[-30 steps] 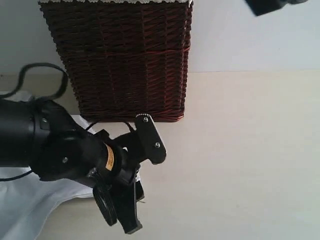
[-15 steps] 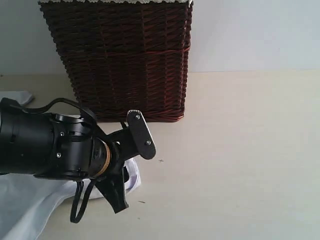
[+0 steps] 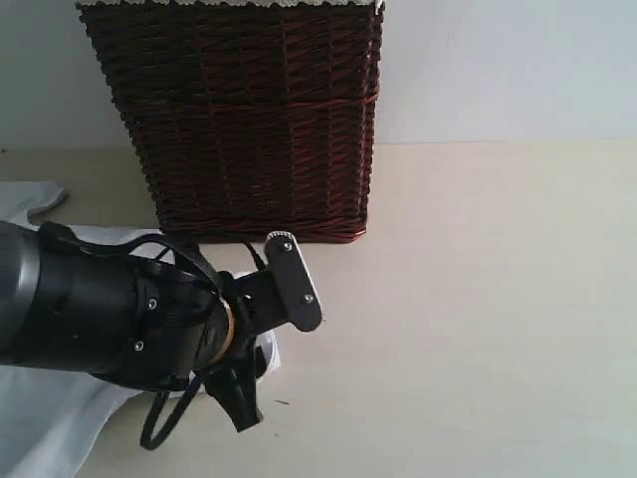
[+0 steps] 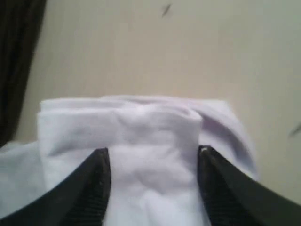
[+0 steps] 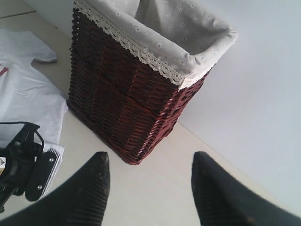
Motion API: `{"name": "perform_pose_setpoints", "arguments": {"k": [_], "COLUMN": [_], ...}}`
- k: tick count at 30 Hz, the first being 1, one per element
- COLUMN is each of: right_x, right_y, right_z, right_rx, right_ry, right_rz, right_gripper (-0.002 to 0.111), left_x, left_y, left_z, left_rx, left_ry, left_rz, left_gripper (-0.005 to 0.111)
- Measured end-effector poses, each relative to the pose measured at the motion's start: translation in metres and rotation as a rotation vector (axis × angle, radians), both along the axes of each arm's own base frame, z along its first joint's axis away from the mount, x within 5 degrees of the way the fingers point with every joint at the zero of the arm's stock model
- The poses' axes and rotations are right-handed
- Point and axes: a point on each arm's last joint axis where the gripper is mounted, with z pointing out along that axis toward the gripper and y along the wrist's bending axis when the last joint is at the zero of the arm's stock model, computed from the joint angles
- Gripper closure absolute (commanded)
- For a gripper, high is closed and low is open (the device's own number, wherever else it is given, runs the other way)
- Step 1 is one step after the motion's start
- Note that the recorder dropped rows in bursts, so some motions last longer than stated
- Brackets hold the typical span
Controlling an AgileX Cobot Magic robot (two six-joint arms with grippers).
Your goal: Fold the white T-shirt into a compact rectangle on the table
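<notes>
**Exterior view with both wrist views.** The table [image 3: 478,299], a smooth pale cream surface, is filling the lower part of the exterior view. It is meeting a plain white wall [image 3: 498,70] along a straight line. A few small dark specks [image 4: 165,9] are marking the tabletop.

A dark brown wicker basket [image 3: 249,119] is standing upright on the table close to that wall. Its pale dotted fabric lining [image 5: 188,33] is turning over the rim, edged with a lace trim [image 5: 141,54].

The white T-shirt [image 3: 40,428] is lying on the table at the left, beside the basket. One short sleeve [image 5: 35,47] is pointing toward the wall.

The left arm [image 3: 90,309] is extending over the shirt, with a black cable [image 3: 164,428] looping beneath it. The left gripper [image 4: 153,153] is standing with its jaws parted, straddling a folded, layered edge of the shirt near the basket's front corner. The cloth is lying between the fingers [image 4: 96,188], and no pinch is showing.

The right gripper [image 5: 149,160] is hanging above the table and looking down on the basket. Its jaws are likewise standing apart and holding nothing; only bare tabletop is showing between them.
</notes>
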Motion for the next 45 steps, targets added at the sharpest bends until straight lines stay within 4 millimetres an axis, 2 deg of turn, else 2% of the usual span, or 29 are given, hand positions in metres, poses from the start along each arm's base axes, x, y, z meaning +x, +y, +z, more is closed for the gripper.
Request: {"name": "perform_pose_setpoints", "arguments": {"k": [5, 7, 11, 12, 22, 25, 28, 29, 30, 37, 42, 45], "right_x": [0.0, 0.0, 0.0, 0.0, 0.0, 0.0, 0.0, 0.0, 0.0, -0.001, -0.002, -0.002], "right_y": [0.0, 0.0, 0.0, 0.0, 0.0, 0.0, 0.0, 0.0, 0.0, 0.001, 0.002, 0.003], "right_z": [0.0, 0.0, 0.0, 0.0, 0.0, 0.0, 0.0, 0.0, 0.0, -0.001, -0.001, -0.002], "right_rx": [0.0, 0.001, 0.001, 0.001, 0.001, 0.002, 0.002, 0.002, 0.002, 0.007, 0.015, 0.02], "right_ry": [0.0, 0.001, 0.001, 0.001, 0.001, 0.003, 0.003, 0.003, 0.003, 0.01, 0.024, 0.028], "right_rz": [0.0, 0.001, 0.001, 0.001, 0.001, 0.002, 0.002, 0.002, 0.002, 0.007, 0.022, 0.03], "right_gripper": [0.057, 0.057, 0.057, 0.057, 0.057, 0.057, 0.057, 0.057, 0.057, 0.057, 0.057, 0.057], "left_x": [0.013, 0.013, 0.011, 0.011, 0.012, 0.016, 0.019, 0.019, 0.019, 0.012, 0.0, -0.003], "left_y": [0.011, 0.009, 0.004, 0.003, -0.001, 0.001, 0.004, 0.004, 0.004, 0.003, 0.006, 0.009], "left_z": [-0.008, -0.008, -0.009, -0.009, -0.01, -0.011, -0.01, -0.01, -0.01, -0.011, -0.009, -0.019], "left_rx": [0.048, 0.029, -0.018, -0.023, -0.101, -0.15, -0.158, -0.157, -0.155, -0.214, -0.256, -0.213], "left_ry": [-0.065, -0.061, -0.037, -0.036, -0.003, 0.012, 0.01, 0.009, 0.007, 0.06, 0.103, 0.119], "left_rz": [0.089, 0.076, 0.045, 0.043, 0.021, 0.037, 0.054, 0.055, 0.059, 0.041, 0.0, -0.04], "left_gripper": [0.057, 0.069, 0.103, 0.106, 0.106, 0.089, 0.057, 0.048, 0.045, 0.061, 0.061, 0.061]}}
